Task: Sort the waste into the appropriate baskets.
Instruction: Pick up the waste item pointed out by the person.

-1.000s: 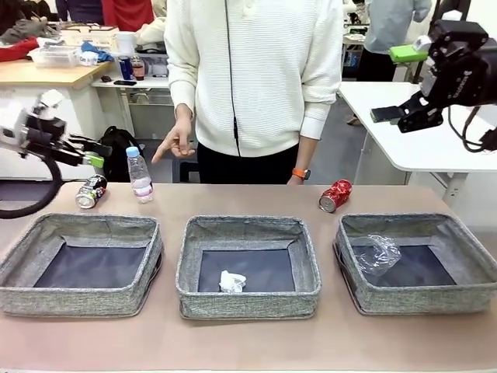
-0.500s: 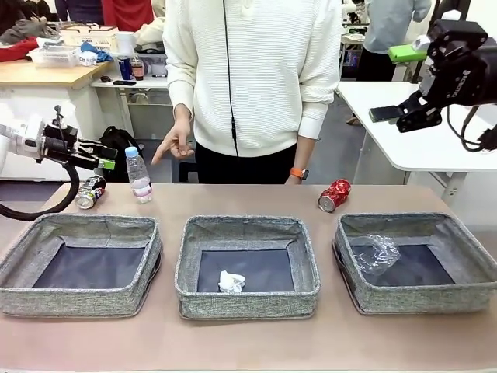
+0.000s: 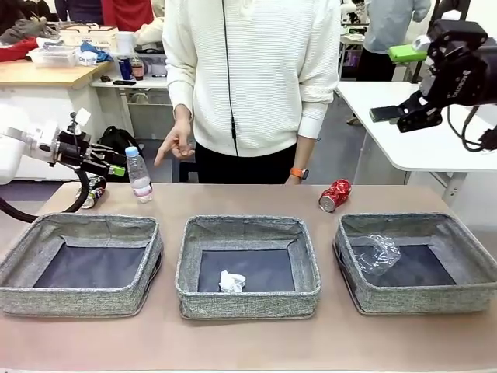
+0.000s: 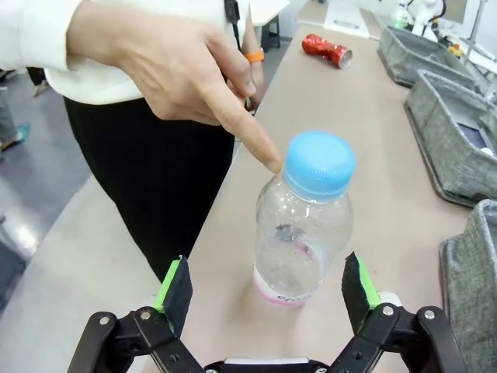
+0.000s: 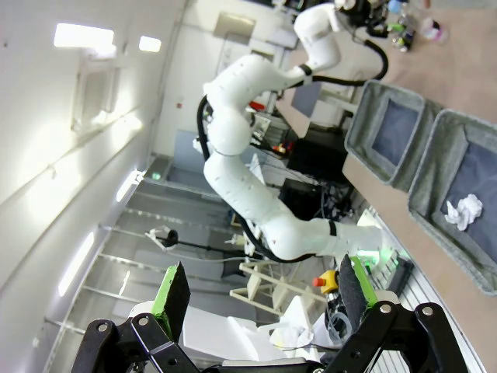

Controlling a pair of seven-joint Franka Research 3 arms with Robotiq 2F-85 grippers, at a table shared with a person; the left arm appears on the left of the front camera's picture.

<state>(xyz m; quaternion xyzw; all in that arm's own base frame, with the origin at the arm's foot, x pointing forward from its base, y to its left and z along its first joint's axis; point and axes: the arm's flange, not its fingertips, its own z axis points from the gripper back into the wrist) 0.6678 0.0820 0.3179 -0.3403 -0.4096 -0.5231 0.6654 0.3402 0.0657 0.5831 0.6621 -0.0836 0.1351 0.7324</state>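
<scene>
A small clear bottle [image 3: 140, 176] with a blue cap stands upright at the table's far left; in the left wrist view the bottle [image 4: 304, 225] stands just ahead of my open left gripper [image 4: 266, 284], between the lines of its fingers and untouched. My left gripper [image 3: 111, 166] hovers just left of it. A dark can [image 3: 92, 191] lies behind that arm's cable. A crushed red can [image 3: 335, 195] lies at the far right. Three grey baskets sit in a row: the left basket [image 3: 78, 299], the middle basket [image 3: 248, 303] holding a paper ball [image 3: 231, 281], the right basket [image 3: 419, 299] holding a crumpled clear plastic bag. My right gripper [image 3: 392, 114] hangs open, high at the right.
A person in a white sweater stands at the far edge; one hand [image 3: 175, 145] points a finger down toward the bottle, and in the left wrist view that hand [image 4: 175, 70] nearly touches the cap. Bare table runs along the front of the baskets.
My left gripper has swung right and slightly down, from the table's left edge to just beside the bottle. The right arm has barely shifted.
</scene>
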